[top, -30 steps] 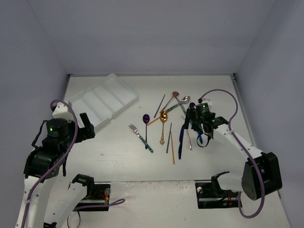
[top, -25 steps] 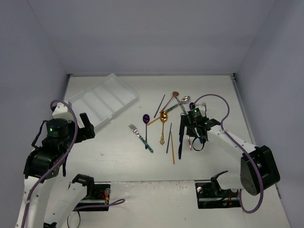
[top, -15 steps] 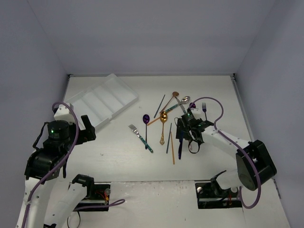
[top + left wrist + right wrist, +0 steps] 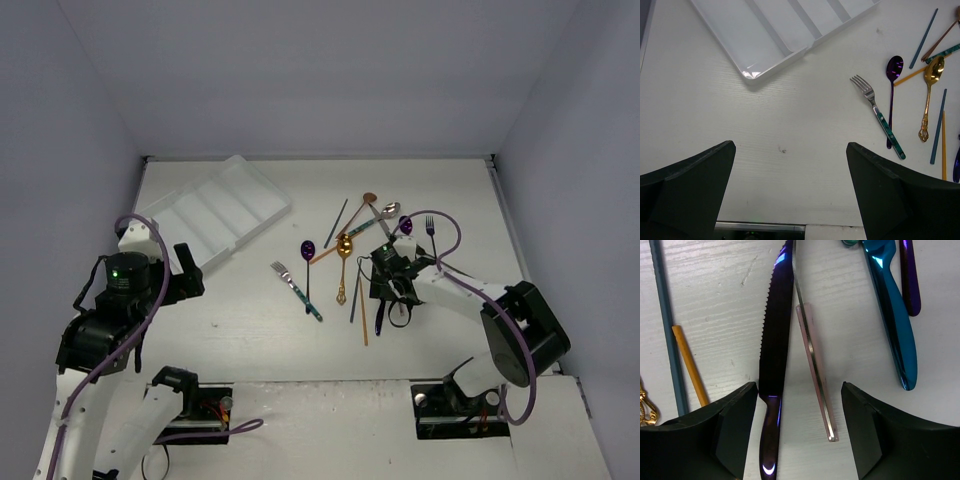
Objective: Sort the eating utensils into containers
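The utensils lie scattered mid-table: a purple spoon (image 4: 307,250), a teal-handled silver fork (image 4: 296,290), a gold spoon (image 4: 343,250) and others. My right gripper (image 4: 390,287) is low over the pile's right side. In the right wrist view it (image 4: 799,392) is open, and both a dark purple serrated knife (image 4: 776,340) and a pink chopstick (image 4: 815,375) lie between its fingers. A teal handle (image 4: 892,320) lies to the right. The white tray (image 4: 215,215) sits at the far left, its compartments bare. My left gripper (image 4: 790,147) is open and empty, near the tray's front corner (image 4: 760,75).
A purple fork (image 4: 430,228) lies alone right of the pile. An orange chopstick (image 4: 690,365) and a blue chopstick (image 4: 667,330) lie left of the knife. The fork (image 4: 872,97) and purple spoon (image 4: 894,65) show at the right of the left wrist view.
My right gripper has moved left and nearer across the pile, off the teal utensil and over the purple knife, uncovering the purple fork. The left arm has barely shifted.
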Controlling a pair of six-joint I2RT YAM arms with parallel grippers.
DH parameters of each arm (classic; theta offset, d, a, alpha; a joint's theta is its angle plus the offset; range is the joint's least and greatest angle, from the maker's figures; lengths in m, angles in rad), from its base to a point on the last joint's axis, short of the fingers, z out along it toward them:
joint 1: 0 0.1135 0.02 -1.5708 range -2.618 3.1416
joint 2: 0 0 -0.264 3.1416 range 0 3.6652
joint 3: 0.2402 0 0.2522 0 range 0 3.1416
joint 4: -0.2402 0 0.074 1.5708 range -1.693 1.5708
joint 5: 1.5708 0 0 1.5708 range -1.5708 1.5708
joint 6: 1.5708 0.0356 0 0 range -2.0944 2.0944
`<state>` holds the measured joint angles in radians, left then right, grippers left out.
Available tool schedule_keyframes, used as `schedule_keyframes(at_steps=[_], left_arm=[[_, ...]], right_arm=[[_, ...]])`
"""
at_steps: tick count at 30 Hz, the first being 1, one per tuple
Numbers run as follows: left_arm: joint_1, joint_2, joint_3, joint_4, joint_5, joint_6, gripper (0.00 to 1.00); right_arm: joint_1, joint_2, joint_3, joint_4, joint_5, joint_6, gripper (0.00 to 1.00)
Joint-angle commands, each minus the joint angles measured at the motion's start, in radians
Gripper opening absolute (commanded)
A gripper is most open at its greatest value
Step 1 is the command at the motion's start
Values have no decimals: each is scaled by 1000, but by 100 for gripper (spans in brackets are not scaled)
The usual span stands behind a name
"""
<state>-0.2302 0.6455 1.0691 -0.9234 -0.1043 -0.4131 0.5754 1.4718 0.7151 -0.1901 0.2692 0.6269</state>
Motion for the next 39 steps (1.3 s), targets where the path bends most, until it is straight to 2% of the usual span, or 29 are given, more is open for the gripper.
schedule_keyframes(at_steps=[1, 5, 11, 17, 21, 30, 39], left_arm=[[-7, 20, 19, 39, 5, -15, 93], [-6, 27, 29, 39, 8, -14, 93], [-6, 33, 32, 38, 9, -15, 93], [-6, 46, 34, 40, 25, -24, 93], [-6, 44, 27, 39, 23, -34, 93], [-8, 49, 30, 38, 26, -41, 93], [-8, 79, 33, 42, 40, -48, 93]], right_arm=[[0, -19, -7, -5, 92, 16, 63], [-23, -47, -4, -5, 89, -14, 59], [-54, -117, 27, -6, 51, -93, 59], [-162, -160, 28, -6, -16, -151, 58], [-204, -139, 12, -5, -37, -184, 51], [-206, -97, 0, 23, -91, -200, 40], [-205, -107, -15, 48, -165, -223, 40]])
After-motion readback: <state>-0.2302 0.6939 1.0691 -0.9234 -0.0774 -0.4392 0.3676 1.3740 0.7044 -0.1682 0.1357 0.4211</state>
